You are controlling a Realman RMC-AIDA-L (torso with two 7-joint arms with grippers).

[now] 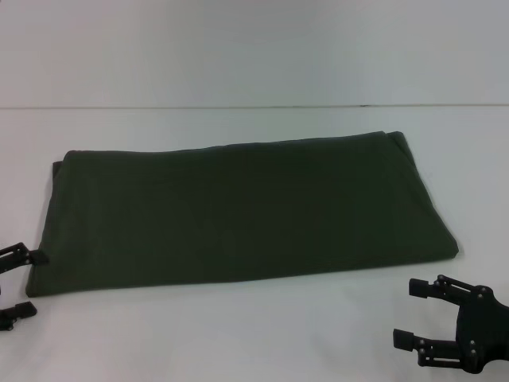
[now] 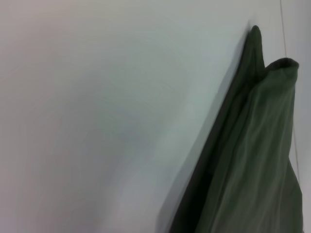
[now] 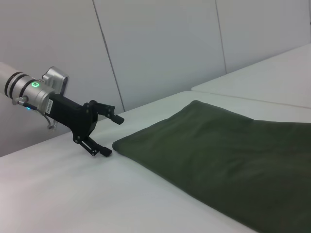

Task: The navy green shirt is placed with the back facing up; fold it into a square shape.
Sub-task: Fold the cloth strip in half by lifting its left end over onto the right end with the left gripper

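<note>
Already the shirt (image 1: 238, 211) lay on the white bench (image 1: 254, 334) as a long flat band, plain side up, its length running across the robot's front, so by my reading the lengthwise folds were done and the crosswise fold into a square remained. The left pincer (image 1: 17, 282) sat low at the shirt's left end, just beside the near corner, its fingers apart and holding nothing (the right wrist view showed it from the far side (image 3: 106, 133), open and close to the cloth edge). The right pincer (image 1: 421, 314) hovered over bare bench near the shirt's right near corner, a little apart from the cloth, fingers likewise spread and empty. Neither had yet taken hold. The next move would seem to call for pinching all layers at one short end and carrying that end over to meet the other, keeping the stacked layers together so the edges stayed aligned.
</note>
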